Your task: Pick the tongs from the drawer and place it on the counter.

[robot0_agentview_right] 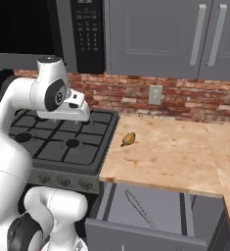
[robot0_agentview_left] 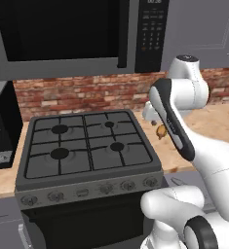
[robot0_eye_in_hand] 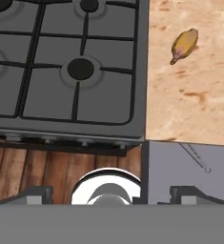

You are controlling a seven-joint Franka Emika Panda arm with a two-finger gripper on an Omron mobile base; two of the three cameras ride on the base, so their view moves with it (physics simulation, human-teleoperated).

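currently the arm stands high above the stove (robot0_agentview_right: 62, 142), with the gripper (robot0_eye_in_hand: 112, 195) looking straight down over the stove's front edge; its two dark tips sit wide apart at the bottom of the hand view, with nothing between them. judged from this, the step in hand is the approach to the tongs (robot0_agentview_right: 139, 208), not yet begun in earnest.

location of the tongs: inside the drawer (robot0_agentview_right: 136, 234), which stands pulled out below the counter (robot0_agentview_right: 175, 157), just right of the stove. the tongs lie flat on the drawer floor, diagonal, one end nearer the counter's front lip, the other nearer the drawer front. in the hand view they show as a thin line in the grey drawer floor (robot0_eye_in_hand: 194, 156).

recommendations for the approach:
- carry the hand off the stove, rightward, and out in front of the counter's edge before descending; the counter overhangs the back of the drawer and a straight drop risks striking the lip.
- turn the wrist so the jaws close across the narrow width of the tongs, not along their length.
- aim for the middle of the shaft, so the load hangs level.
- keep the jaws wide until the tips flank the metal.

appearance of the tongs: slim, elongated, grey metal, tapering toward one end, low in profile against the grey floor. fine detail is too small to tell.

a small yellow-brown lump (robot0_agentview_right: 128, 139) lies on the counter near the stove; it is no part of the job.
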